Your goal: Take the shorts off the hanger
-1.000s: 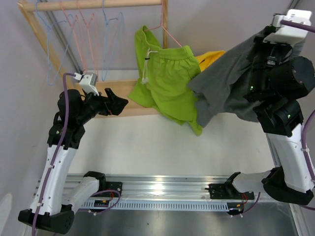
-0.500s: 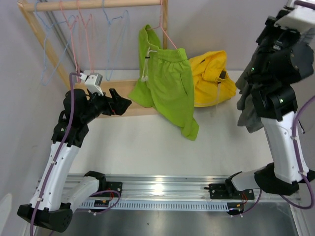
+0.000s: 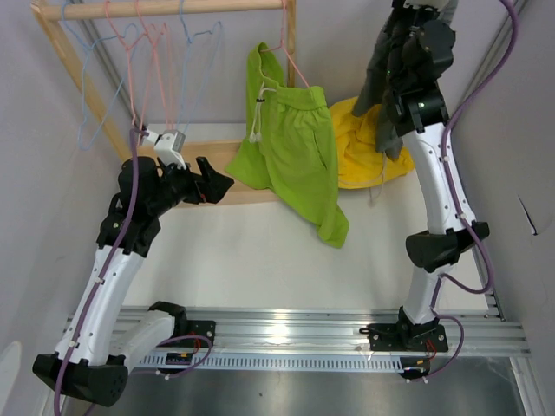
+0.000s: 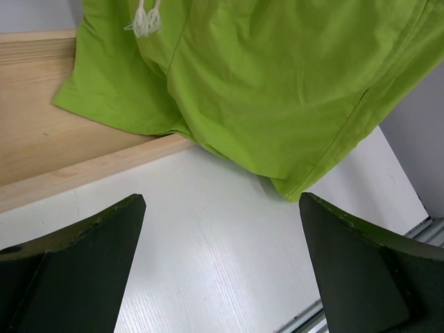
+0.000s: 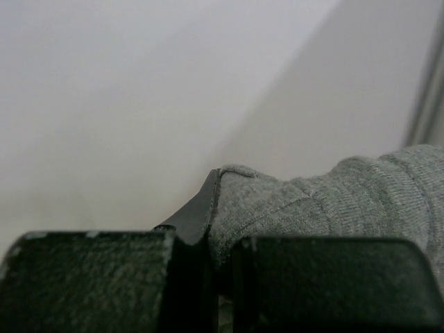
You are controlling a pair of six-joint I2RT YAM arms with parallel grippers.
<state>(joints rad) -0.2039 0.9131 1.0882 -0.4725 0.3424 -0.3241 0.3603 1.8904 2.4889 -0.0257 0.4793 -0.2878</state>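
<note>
The lime green shorts (image 3: pixel 293 143) hang from a pink hanger (image 3: pixel 297 59) on the wooden rack, their hem reaching the table; they fill the top of the left wrist view (image 4: pixel 277 90). The yellow shorts (image 3: pixel 360 147) lie on the table behind them. My right gripper (image 5: pixel 220 243) is shut on the mid grey shorts (image 5: pixel 326 201), which dangle high at the back (image 3: pixel 381 82) above the yellow pair. My left gripper (image 3: pixel 214 182) is open and empty, left of the green shorts, well above the table (image 4: pixel 222 201). The navy and olive-grey shorts are out of view.
The wooden rack's top rod (image 3: pixel 165 9) carries several empty pink and blue wire hangers (image 3: pixel 139 52) at the back left. Its wooden base board (image 4: pixel 41 146) lies under the green shorts. A metal rail (image 3: pixel 295 334) runs along the near edge.
My right arm has swung from the far right to the back, carrying the grey shorts across over the yellow pair. The left gripper has crept slightly toward the green shorts.
</note>
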